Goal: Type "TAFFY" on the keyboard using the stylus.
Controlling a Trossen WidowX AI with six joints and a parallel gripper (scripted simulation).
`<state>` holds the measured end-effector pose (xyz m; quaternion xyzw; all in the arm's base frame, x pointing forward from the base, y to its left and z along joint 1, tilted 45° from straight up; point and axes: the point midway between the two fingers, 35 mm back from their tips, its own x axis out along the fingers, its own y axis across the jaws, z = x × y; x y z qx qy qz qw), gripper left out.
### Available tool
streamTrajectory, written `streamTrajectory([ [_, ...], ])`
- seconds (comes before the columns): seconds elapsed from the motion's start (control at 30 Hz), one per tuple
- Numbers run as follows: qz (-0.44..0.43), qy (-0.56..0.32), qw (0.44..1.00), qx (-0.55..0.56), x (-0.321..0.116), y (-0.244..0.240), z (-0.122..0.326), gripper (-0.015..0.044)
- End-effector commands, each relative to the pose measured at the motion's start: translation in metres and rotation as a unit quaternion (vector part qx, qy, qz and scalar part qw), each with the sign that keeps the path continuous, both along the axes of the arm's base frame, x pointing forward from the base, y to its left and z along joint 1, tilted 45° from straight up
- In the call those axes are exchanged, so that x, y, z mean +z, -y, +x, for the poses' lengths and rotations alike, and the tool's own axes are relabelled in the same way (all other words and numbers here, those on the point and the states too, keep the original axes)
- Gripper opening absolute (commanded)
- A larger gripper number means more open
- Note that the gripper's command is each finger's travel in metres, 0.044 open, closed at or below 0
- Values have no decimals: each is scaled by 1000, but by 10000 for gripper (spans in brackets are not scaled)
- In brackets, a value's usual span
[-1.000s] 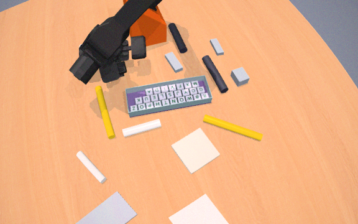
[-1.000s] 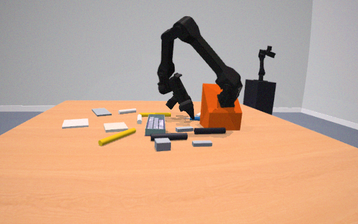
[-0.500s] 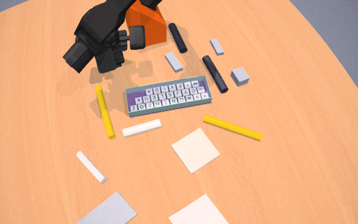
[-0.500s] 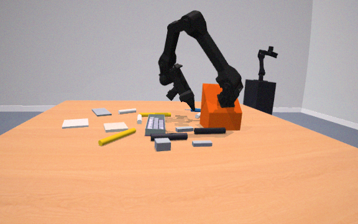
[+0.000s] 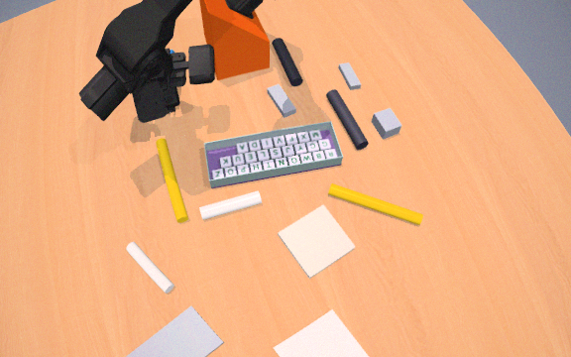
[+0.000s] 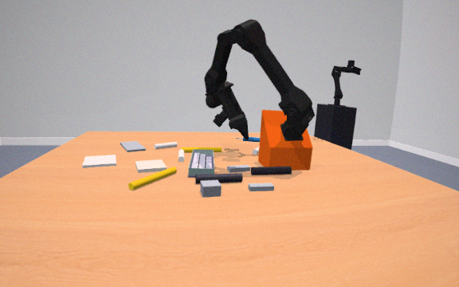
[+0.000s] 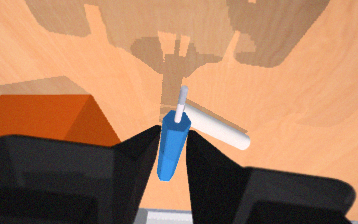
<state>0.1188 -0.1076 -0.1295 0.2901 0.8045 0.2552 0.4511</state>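
Observation:
The blue stylus with a thin pale tip is between the fingertips. My gripper is shut on it and holds it above the table, tip pointing away from the palm in the wrist view. In the top view the fingertips are hidden by the arm. The keyboard is a teal tray with white keys, whose letters look upside down in the top view. There the T key is in the bottom row, A and F in the top row, Y in the middle row.
An orange block stands beside the gripper. A white cylinder lies below the stylus. Yellow rods, black rods, grey blocks and flat tiles lie around the keyboard.

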Motion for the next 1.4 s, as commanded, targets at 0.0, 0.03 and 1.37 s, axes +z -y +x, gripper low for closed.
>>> streamTrajectory([
  [0.0, 2, -1, 1000, 3, -10, 11, -1, 0],
  [0.03, 2, -1, 1000, 3, -13, 15, -1, 0],
  [1.37, 1, -1, 1000, 7, -93, 74, -21, 0],
])
